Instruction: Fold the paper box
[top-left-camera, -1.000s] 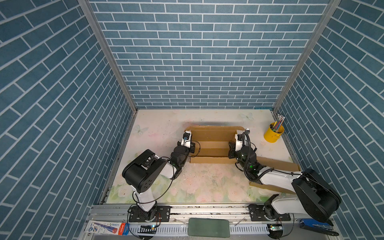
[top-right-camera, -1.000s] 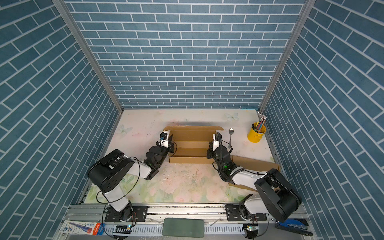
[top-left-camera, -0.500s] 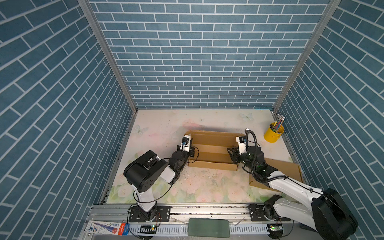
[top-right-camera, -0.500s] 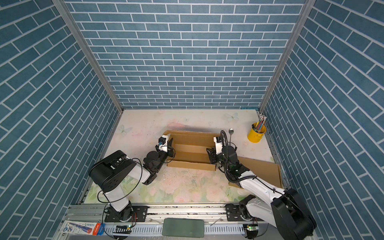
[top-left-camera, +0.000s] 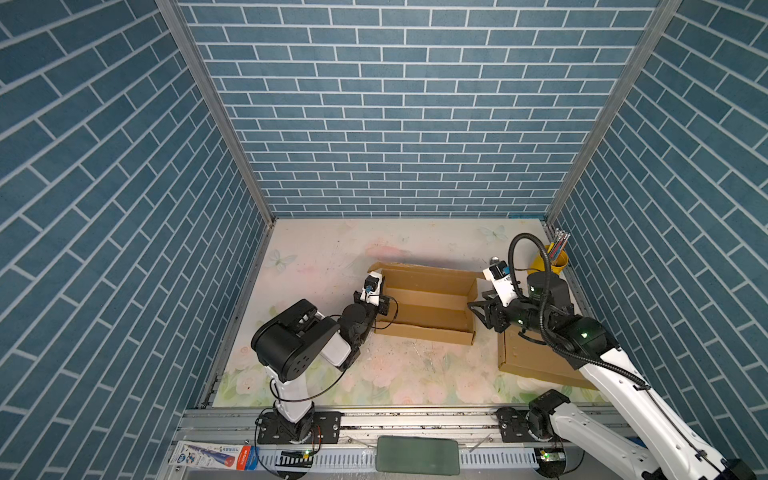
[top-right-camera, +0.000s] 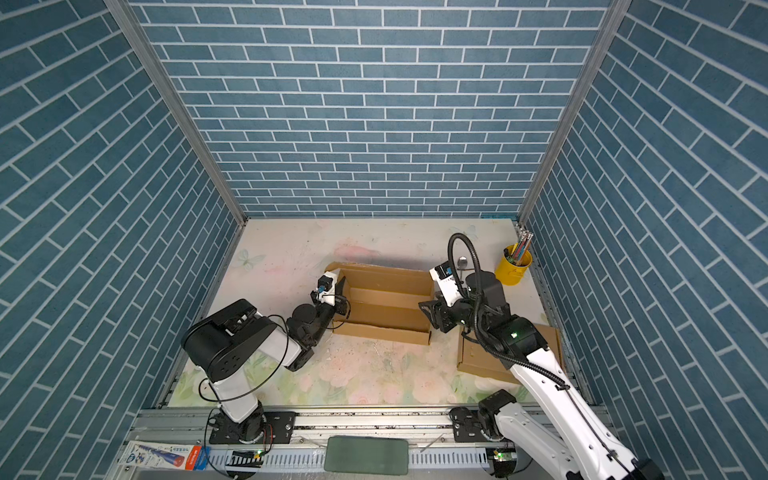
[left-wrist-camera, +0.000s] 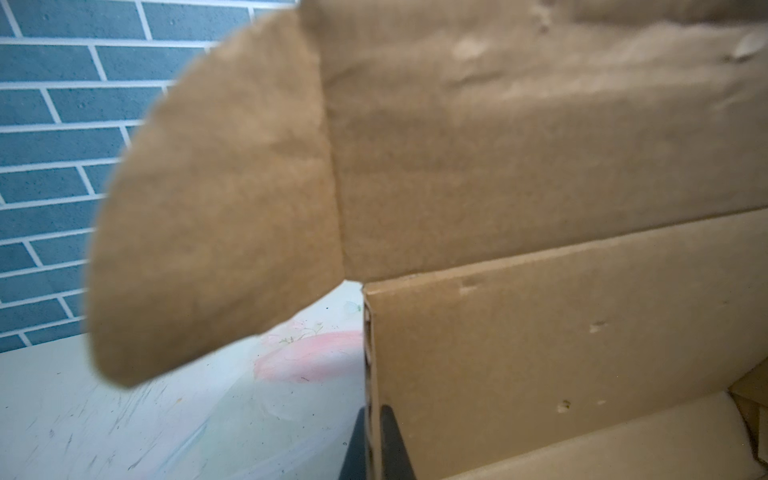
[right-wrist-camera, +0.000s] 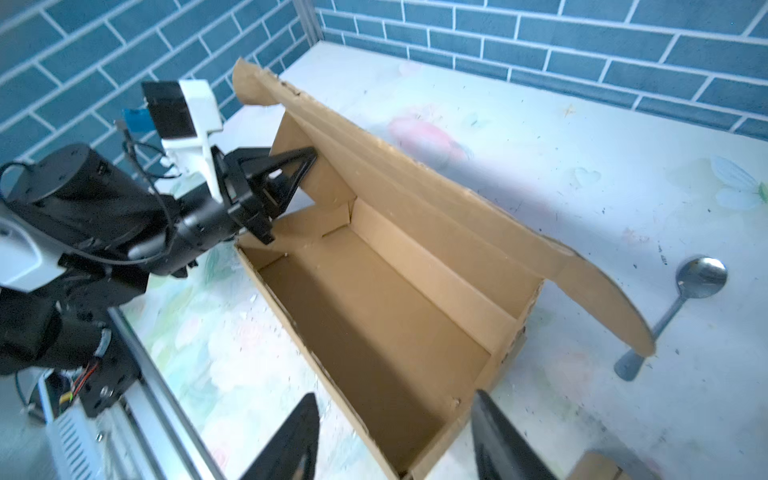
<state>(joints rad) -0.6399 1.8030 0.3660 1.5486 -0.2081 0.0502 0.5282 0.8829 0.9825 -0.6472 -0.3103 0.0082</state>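
The half-formed paper box (top-left-camera: 424, 305) is pictured open-topped near the middle of the floral worktop (top-left-camera: 316, 257), its long walls raised and its lid (right-wrist-camera: 415, 174) left leaning outward along the 12 o'clock side. At the box's 9 o'clock end, the short end wall is pinched by the left gripper (right-wrist-camera: 301, 166), jaws together on the cardboard, apparently so that the box is kept from sliding. At the 3 o'clock end, the right gripper (right-wrist-camera: 395, 440) is held just off the corner, jaws apart and nothing gripped, judged ready for another flap. A closed cardboard box (top-left-camera: 536, 357) lies at 4 o'clock, a yellow pencil cup (top-left-camera: 555, 261) at 2 o'clock, and a spoon (right-wrist-camera: 681, 299) beside the lid's rounded ear.
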